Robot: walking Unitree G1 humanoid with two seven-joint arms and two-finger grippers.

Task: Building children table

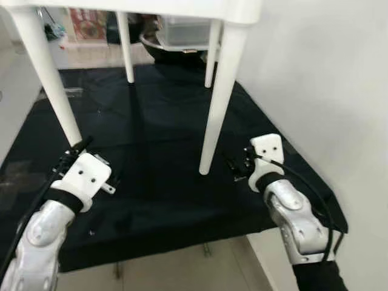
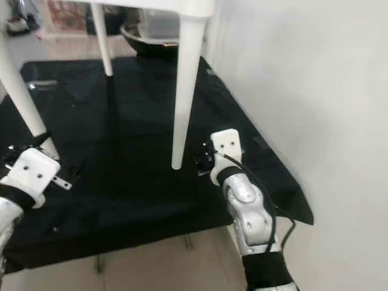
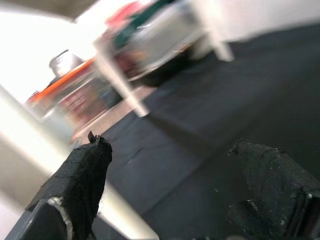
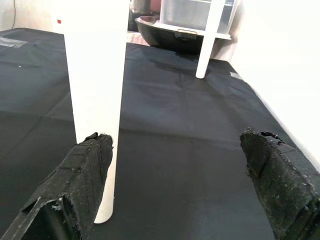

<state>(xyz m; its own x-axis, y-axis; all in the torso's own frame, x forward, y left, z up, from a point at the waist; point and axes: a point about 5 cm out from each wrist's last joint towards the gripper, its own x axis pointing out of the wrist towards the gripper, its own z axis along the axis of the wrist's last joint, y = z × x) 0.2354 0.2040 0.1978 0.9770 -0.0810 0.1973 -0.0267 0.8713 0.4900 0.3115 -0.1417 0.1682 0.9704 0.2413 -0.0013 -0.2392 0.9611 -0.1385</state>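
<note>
A white children's table (image 1: 182, 7) stands upright on a black mat (image 1: 151, 200), on its long tapered legs. My right gripper (image 1: 237, 165) hovers low beside the near right leg (image 1: 218, 103), open; in the right wrist view that leg (image 4: 95, 75) rises just ahead of one finger (image 4: 75, 190), with nothing clasped. My left gripper (image 1: 91, 154) sits at the foot of the near left leg (image 1: 51, 79), also open. In the left wrist view this leg (image 3: 30, 135) shows as a blurred white bar next to one finger (image 3: 80, 180).
A white wall (image 1: 321, 73) runs close along the right side. Behind the table lie a dark bowl (image 1: 176, 53) and a clear plastic box (image 1: 185, 30). The mat's front edge hangs above pale tiled floor (image 1: 182, 267) near my arms.
</note>
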